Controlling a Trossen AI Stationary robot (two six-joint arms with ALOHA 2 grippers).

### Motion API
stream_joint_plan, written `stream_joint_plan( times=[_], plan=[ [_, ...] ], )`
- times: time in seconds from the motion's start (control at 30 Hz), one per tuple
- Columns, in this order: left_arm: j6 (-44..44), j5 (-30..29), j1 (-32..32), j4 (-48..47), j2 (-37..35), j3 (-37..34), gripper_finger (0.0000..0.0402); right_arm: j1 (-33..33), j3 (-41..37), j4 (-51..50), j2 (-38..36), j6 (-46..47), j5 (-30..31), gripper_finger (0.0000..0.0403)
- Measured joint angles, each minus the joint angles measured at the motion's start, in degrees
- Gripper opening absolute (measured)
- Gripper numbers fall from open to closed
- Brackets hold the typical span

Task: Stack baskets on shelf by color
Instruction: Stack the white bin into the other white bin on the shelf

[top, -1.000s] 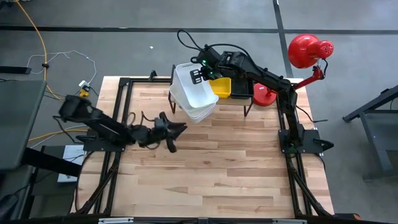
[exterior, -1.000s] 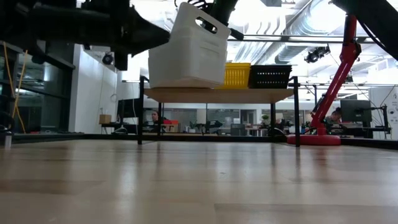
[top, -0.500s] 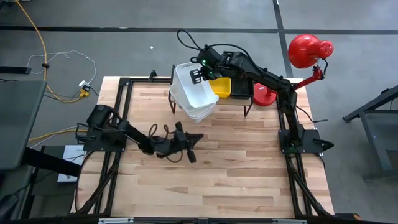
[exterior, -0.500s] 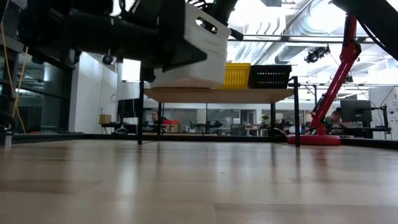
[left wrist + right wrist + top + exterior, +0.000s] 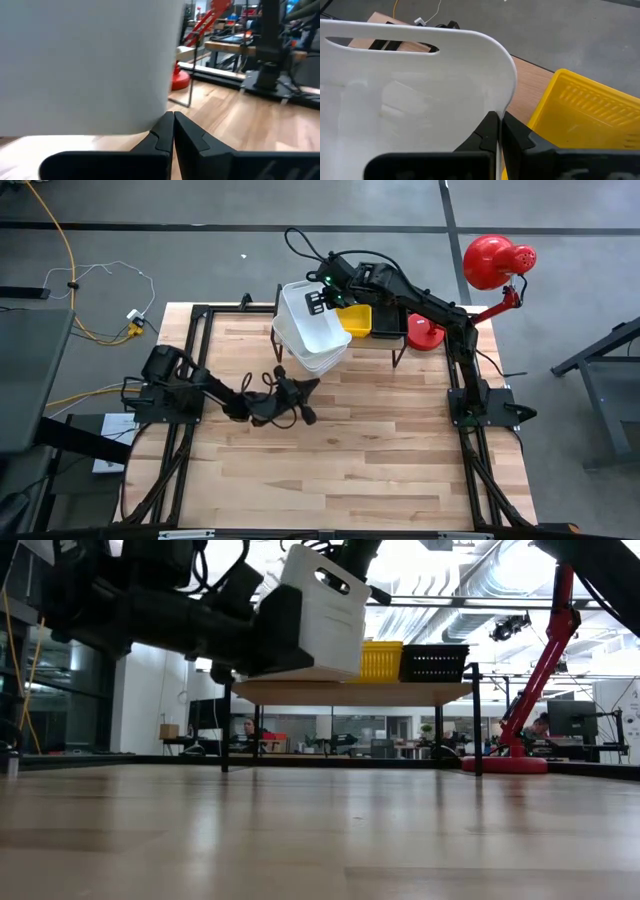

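A light wooden desk is seen from above, with a dark robot arm at each side. At its far edge stands the shelf, a low wooden riser on thin black legs. On the left part of the shelf a stack of white baskets is found, tilted, the top one held up at an angle with its long axis running roughly from the desk's far edge toward the near side and its open side facing up. The right gripper is set at the right rim of that top white basket, round the corner from its handle slot, and its jaws are closed on the thin rim. Just beside the white stack, toward the right, a yellow basket sits on the shelf, and a black basket is next to it, both level and side by side.

A red lamp stands at the far right corner, its round base near the shelf's right leg.

The left gripper is stretched over the middle of the desk, just in front of the shelf and close to the near wall of the white stack. Its jaws are closed and nothing is held. Between the left arm and the shelf's front legs only bare desk is seen.
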Motion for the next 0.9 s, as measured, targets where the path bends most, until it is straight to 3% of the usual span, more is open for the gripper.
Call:
stream_joint_plan(
  times=[0.6,0.9],
  plan=[
    [-3.63,-0.76,4.09,-0.35,-13.55,-12.62,0.0000,0.59,0.55,0.12,-0.24,-0.64,-1.12,0.0000],
    [-3.61,0.20,5.79,-0.28,-15.74,-15.26,0.0000,1.39,0.66,0.20,-0.72,-0.79,-5.21,0.0000]
  ],
)
